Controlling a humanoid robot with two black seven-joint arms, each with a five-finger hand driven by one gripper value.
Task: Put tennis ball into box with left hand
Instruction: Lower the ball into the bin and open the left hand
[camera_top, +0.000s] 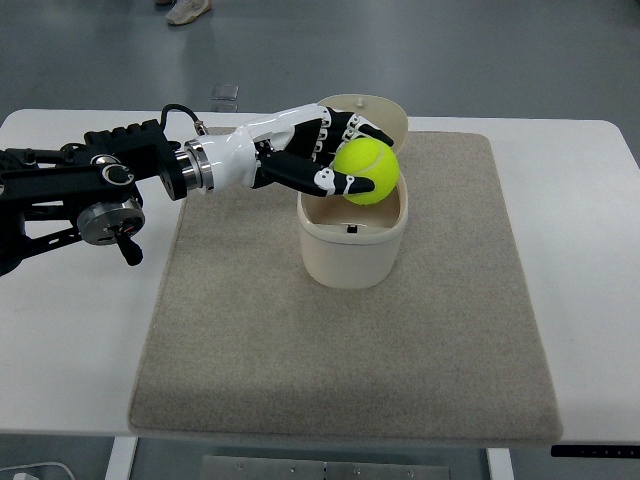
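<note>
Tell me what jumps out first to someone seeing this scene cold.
The bright yellow-green tennis ball grabs the eye, held in the fingers of the black-and-white left hand directly over the open cream box at mid-table. Next comes the grey mat that covers most of the white table, with the box standing on its far half.

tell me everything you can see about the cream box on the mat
The box is a cream, oval, smooth-walled container, plastic by its look, standing upright and open-topped on the grey mat. A matching lid stands flipped open along its back rim. The left hand holds the tennis ball over its opening; whether the ball touches the rim is unclear.
</note>
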